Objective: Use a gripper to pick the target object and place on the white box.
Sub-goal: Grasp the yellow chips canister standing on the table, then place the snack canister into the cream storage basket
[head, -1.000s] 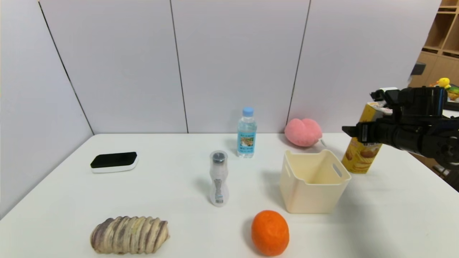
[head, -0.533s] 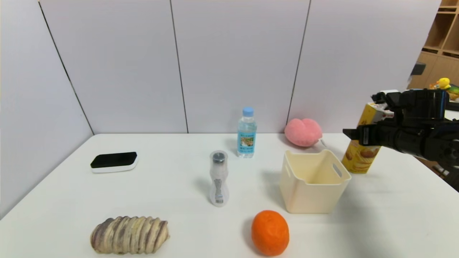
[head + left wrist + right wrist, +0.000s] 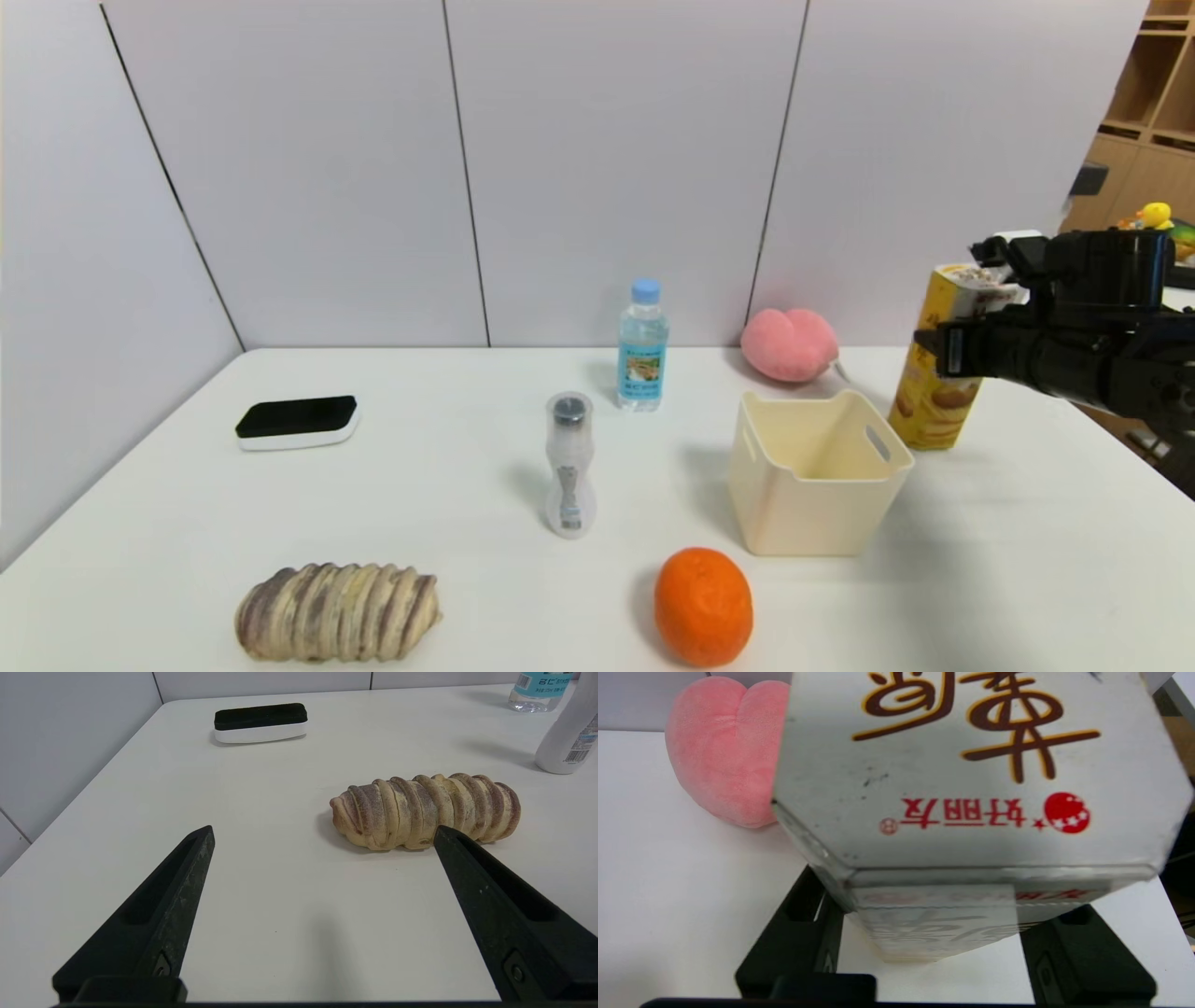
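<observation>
The right pincer (image 3: 931, 933) is still closing on the yellow chip carton (image 3: 936, 401), which stands on the worktop (image 3: 448, 485) just beside the cream bin (image 3: 812, 516) (left pincer (image 3: 324, 830) spread and idle), with the grasp not quite made yet and the lift and placing left to do.

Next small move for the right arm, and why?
Probably finish closing on the yellow carton, then lift it straight up: the right tool has its fingers on both sides of it, and the white box stands close by, open-topped, its rim above the carton's base.
</observation>
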`<state>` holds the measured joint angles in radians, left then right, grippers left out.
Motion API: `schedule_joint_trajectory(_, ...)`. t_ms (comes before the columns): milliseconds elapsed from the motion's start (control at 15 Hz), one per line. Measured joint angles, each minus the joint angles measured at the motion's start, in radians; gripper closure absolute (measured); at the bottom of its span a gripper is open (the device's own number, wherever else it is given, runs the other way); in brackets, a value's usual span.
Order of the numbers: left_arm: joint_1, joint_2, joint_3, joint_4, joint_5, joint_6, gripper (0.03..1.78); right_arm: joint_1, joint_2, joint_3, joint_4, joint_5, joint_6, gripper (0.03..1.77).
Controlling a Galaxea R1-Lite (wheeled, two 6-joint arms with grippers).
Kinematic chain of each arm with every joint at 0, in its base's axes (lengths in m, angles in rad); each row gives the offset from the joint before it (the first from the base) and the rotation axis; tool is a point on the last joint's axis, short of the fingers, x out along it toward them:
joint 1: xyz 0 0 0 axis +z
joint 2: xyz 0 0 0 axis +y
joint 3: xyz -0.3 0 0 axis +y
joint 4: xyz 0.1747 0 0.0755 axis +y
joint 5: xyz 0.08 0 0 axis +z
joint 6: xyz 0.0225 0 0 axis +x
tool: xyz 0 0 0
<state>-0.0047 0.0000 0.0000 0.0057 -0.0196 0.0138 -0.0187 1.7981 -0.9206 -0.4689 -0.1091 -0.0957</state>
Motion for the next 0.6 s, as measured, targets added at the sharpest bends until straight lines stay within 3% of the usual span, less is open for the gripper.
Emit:
schedule_joint_trajectory(133,0.000,0.000,0.000,0.000,0.000,0.000,0.12,0.000,0.000,0.006,-0.003,-0.001,-0.001,0.95)
schedule_joint_trajectory(600,0.000,0.000,0.000,0.000,0.000,0.000,0.12,-0.001,0.002,0.009,0.006,-0.027,-0.002,0.96)
